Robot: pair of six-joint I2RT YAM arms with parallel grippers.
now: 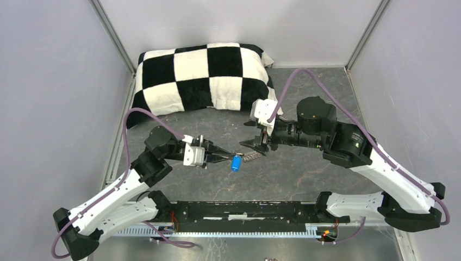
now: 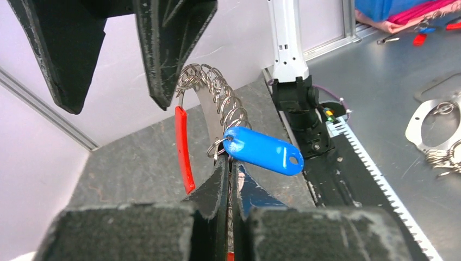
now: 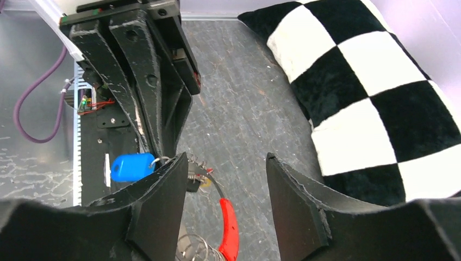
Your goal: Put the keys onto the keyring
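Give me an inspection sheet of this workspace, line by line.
Surface: dark mottled mat.
Job's things: keyring with a red sleeve; a blue key tag hangs on it. No other keys seen on the mat.
Clutter: checkered pillow at the back.
Grippers: left gripper shut on the keyring; right gripper open, close to the keyring.
Cables: a purple cable loops along each arm.
Surroundings: pale walls on three sides.

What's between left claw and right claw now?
The keyring, pinched in the shut left claw, reaching toward the open right claw, blue key hanging on it. Left wrist view shows it best.
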